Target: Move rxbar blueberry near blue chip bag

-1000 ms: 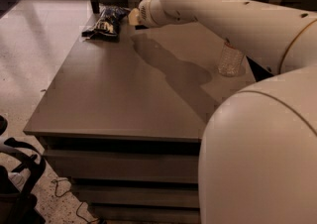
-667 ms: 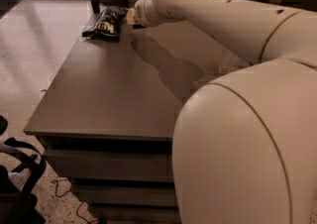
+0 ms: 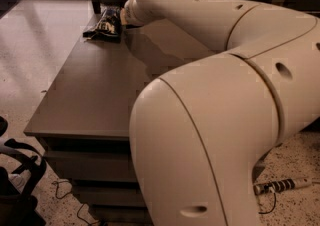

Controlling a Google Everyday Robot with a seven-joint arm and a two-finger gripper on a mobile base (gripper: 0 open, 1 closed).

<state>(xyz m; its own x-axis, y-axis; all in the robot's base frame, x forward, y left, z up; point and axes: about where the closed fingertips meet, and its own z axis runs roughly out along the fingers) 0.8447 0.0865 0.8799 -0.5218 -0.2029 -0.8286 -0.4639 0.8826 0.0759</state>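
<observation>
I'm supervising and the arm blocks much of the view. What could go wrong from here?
The claw is beside the blue chip bag at a far corner of the table; a nudge might push the bag off the edge. The rxbar blueberry is not visible, so a dropped bar could go unnoticed.

The smooth, glossy plastic arm (image 3: 225, 20) holds its hand (image 3: 122, 18) beside the crinkly blue chip bag (image 3: 106, 24) on a matt table (image 3: 90, 87).

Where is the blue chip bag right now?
In the camera view, the blue chip bag lies at the far left corner of the table, with the gripper just to its right.
</observation>
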